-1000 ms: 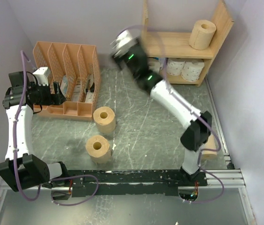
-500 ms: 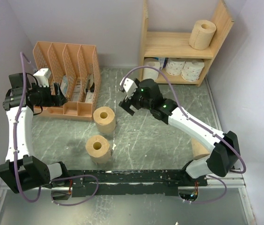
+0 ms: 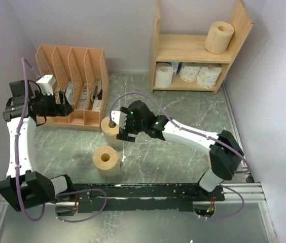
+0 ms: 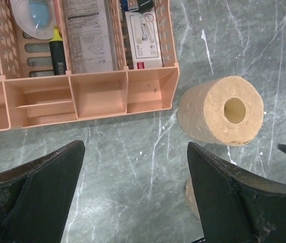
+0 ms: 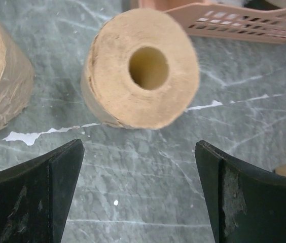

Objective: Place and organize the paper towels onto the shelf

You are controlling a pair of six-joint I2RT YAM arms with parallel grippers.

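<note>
The wooden shelf (image 3: pixel 193 48) stands at the back right. One tan roll (image 3: pixel 219 36) is on its upper tier and three white rolls (image 3: pixel 189 72) are on the lower tier. Three tan rolls stand on the table: the far one (image 3: pixel 110 125), the near one (image 3: pixel 105 159) and one at the front right, mostly hidden by my right arm. My right gripper (image 3: pixel 124 129) is open and empty, just right of the far roll; in the right wrist view that roll (image 5: pixel 143 71) lies ahead of the open gripper (image 5: pixel 138 147). My left gripper (image 3: pixel 64 107) is open and empty by the organizer, with the same roll (image 4: pixel 219 111) ahead and to the right of it (image 4: pixel 135 147).
The orange-pink file organizer (image 3: pixel 72 86) with papers and pens stands at the back left and shows in the left wrist view (image 4: pixel 82 96). The near roll (image 5: pixel 1 76) is at the left of the right wrist view. Walls close both sides.
My right arm has swung from the shelf down and left to the far tan roll on the table, gripper open. The left arm has not moved.
</note>
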